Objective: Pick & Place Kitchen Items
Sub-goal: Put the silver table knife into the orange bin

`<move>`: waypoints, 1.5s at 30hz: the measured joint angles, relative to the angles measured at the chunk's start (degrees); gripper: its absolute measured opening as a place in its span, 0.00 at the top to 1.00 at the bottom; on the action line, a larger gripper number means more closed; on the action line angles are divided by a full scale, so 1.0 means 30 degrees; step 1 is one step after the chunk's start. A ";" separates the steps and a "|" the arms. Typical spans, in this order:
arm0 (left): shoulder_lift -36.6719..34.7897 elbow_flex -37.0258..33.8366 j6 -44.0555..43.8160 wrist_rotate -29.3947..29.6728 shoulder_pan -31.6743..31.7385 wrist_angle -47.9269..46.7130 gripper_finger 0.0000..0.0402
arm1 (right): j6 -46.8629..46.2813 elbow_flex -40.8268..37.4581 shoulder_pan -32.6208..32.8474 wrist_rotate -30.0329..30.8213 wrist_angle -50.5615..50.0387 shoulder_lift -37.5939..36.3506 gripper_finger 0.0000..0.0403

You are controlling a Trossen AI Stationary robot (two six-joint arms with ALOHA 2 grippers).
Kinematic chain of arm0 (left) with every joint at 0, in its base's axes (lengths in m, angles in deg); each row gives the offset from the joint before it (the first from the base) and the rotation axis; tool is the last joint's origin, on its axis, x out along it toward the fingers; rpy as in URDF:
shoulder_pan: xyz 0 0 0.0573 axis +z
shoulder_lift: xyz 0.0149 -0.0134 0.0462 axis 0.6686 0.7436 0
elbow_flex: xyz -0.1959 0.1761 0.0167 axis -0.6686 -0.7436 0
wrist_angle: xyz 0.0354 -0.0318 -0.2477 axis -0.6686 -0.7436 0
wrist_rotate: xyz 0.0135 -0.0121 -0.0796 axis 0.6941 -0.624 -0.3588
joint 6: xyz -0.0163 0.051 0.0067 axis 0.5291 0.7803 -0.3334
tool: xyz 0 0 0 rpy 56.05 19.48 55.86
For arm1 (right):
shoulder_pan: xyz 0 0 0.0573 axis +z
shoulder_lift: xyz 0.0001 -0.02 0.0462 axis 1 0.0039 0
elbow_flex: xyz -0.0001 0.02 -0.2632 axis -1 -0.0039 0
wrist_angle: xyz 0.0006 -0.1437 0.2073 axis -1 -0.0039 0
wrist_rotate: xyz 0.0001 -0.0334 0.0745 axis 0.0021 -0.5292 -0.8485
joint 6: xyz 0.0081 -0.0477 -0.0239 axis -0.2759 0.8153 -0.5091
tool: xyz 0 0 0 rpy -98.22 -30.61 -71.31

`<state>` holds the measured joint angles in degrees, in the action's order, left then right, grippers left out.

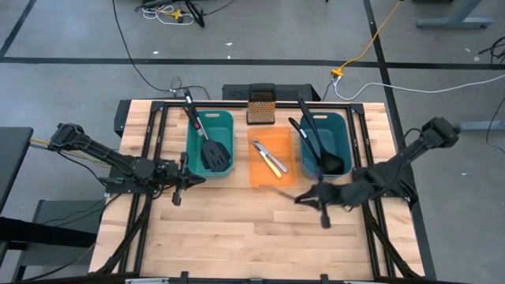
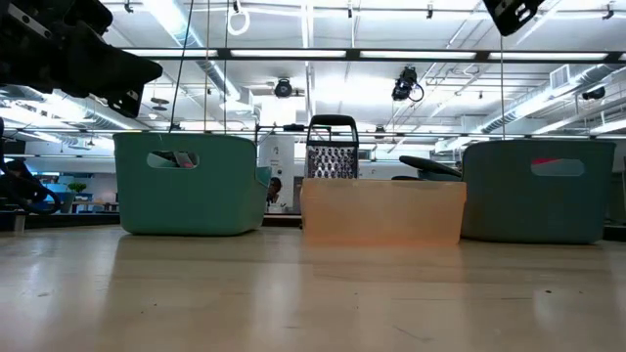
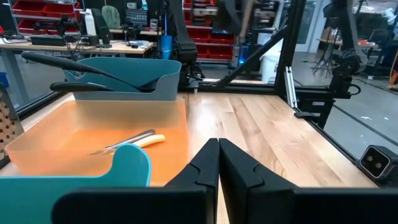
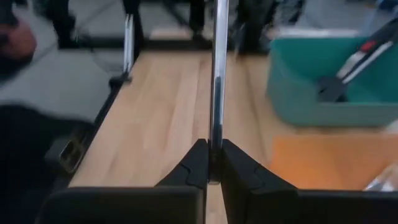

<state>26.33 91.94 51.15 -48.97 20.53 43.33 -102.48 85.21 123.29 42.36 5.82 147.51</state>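
Pinched in my right end effector (image 4: 211, 163) is a slim silver knife (image 4: 217, 74), above the wooden counter (image 1: 237, 229). My left end effector (image 3: 218, 163) is pressed together, empty, beside the teal plastic bin (image 1: 210, 144).

Two black slotted spatulas (image 1: 211, 150) lie in the left teal bin (image 1: 194, 162), steel-and-black handles leaning over its far rim. Two all-black ladles (image 1: 319, 146) rest in the right teal bin (image 1: 344, 134). Silver knives (image 1: 268, 155), one yellow-handled, lie in the orange bin (image 1: 256, 175). One slim silver knife (image 4: 217, 74) stands clamped in the right hand (image 4: 212, 163).
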 joint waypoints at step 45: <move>0.0007 0.0007 0.0153 0.1115 0.0000 -0.0007 0.96 | 0.1112 -0.6963 -0.4916 0.1759 0.0228 -1.2248 0.94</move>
<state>26.35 91.96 51.61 -45.63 20.53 43.31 -99.14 64.32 108.54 47.64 6.51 110.76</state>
